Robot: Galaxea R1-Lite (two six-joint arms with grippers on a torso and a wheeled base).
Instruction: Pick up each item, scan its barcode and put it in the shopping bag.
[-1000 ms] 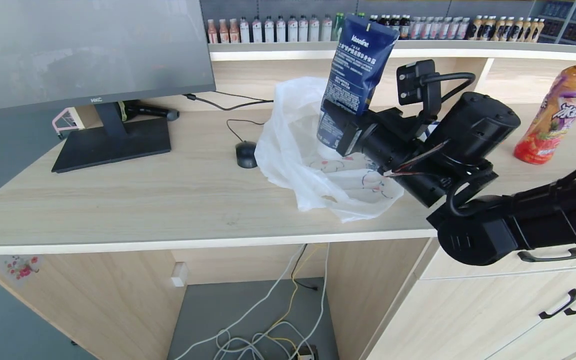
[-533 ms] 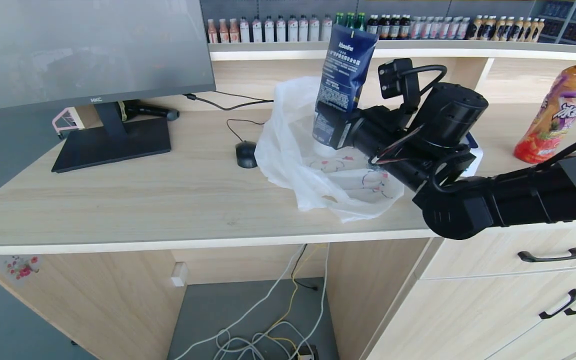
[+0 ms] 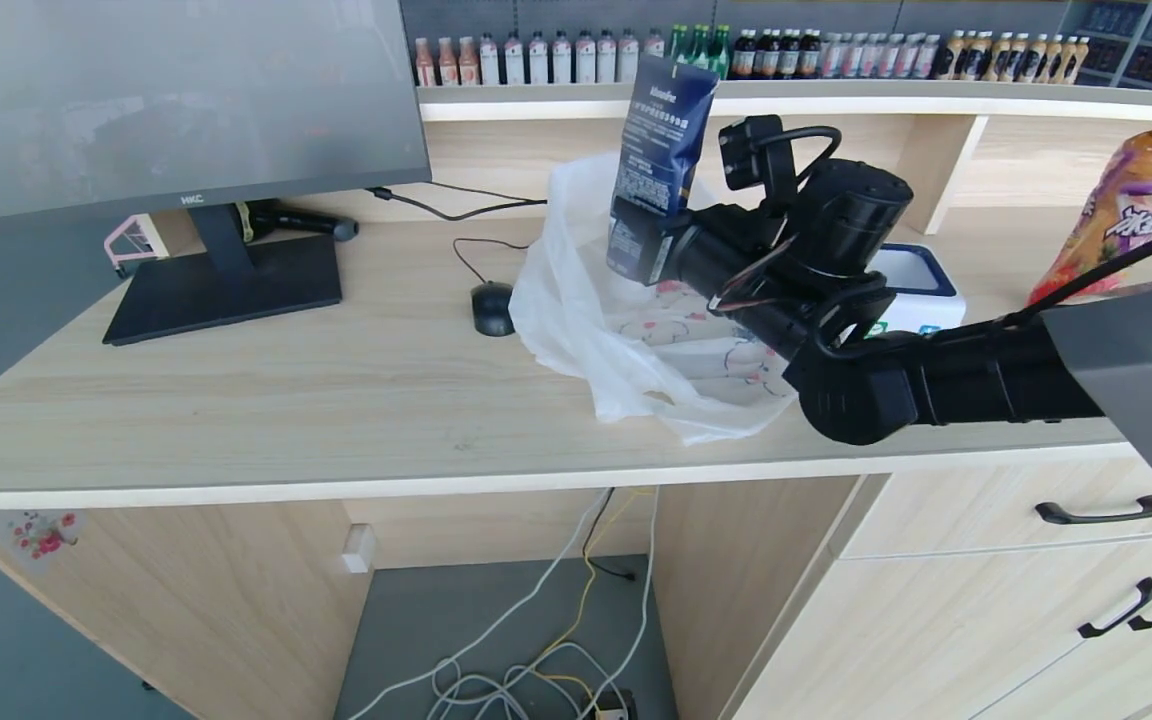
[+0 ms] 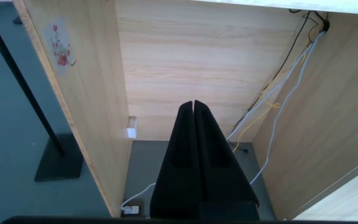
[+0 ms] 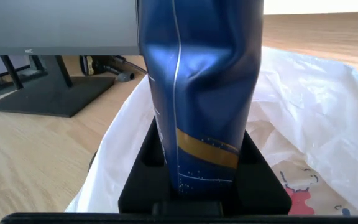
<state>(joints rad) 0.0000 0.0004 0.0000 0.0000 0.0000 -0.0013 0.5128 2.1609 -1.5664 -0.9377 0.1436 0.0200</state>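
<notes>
One dark blue plastic pouch (image 3: 658, 150) stands upright, pinched at its base by the right gripper (image 3: 651, 255); it has shifted left since a second ago, now over the crumpled white plastic shopping bag (image 3: 626, 340) at frame centre; the left gripper (image 4: 194, 109) is pressed together.

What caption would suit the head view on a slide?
Right pincer holds a blue pouch over the white shopping bag on the wooden counter.
</notes>
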